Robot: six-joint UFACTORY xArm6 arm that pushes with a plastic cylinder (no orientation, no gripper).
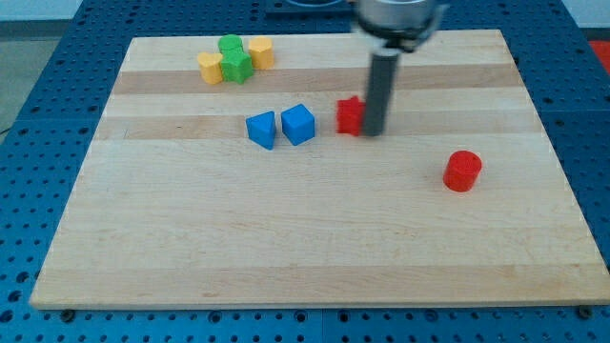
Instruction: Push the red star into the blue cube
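The red star (350,115) lies near the board's middle, partly hidden behind my rod. My tip (375,132) touches the star's right side. The blue cube (297,124) sits a short gap to the star's left. A second blue block (260,130), wedge-like, stands just left of the cube, close beside it.
A red cylinder (462,171) stands at the view's right, below and right of my tip. A cluster of two yellow blocks (210,68) (260,51) and two green blocks (233,59) sits at the view's top left. The wooden board (286,248) lies on a blue perforated table.
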